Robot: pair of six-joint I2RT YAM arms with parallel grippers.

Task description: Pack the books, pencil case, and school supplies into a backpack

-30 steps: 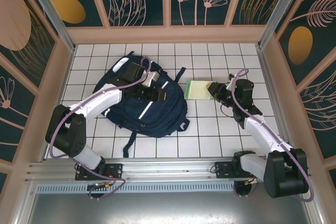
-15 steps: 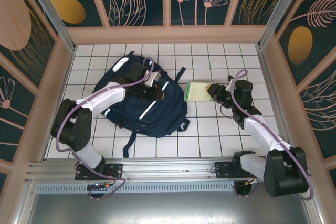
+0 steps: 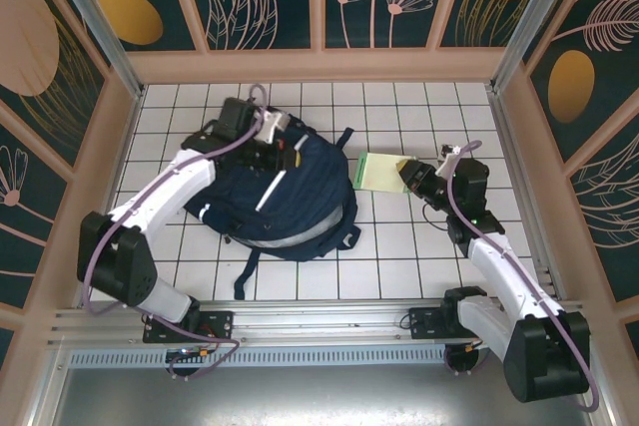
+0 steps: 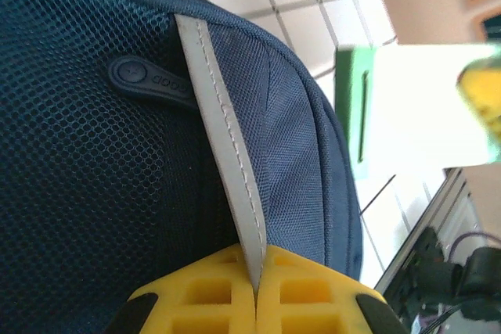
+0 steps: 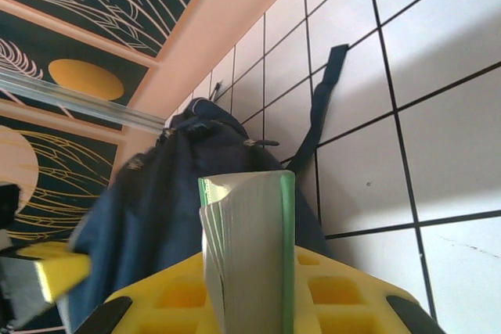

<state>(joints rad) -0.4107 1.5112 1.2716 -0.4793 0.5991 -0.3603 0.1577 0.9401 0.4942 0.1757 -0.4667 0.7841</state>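
Top: left gripper (image 3: pixel 283 154) has drawn back far-left within the last second, hauling backpack (image 3: pixel 285 207) fabric up off worktop (image 3: pixel 399 246); probably opening it for loading. Backpack's long axis far-left to near-right.
Left wrist: gripper (image 4: pixel 256 271) pressed together, pinching backpack's reflective stripe (image 4: pixel 223 154).
Right wrist: right gripper (image 5: pixel 246 295) clamping green pack (image 5: pixel 246 232), broad face up, pointing at backpack.

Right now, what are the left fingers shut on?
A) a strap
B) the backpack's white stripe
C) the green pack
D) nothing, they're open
B: in the left wrist view the left fingers pinch the white stripe of the backpack, while the green pack is clamped in the right fingers.
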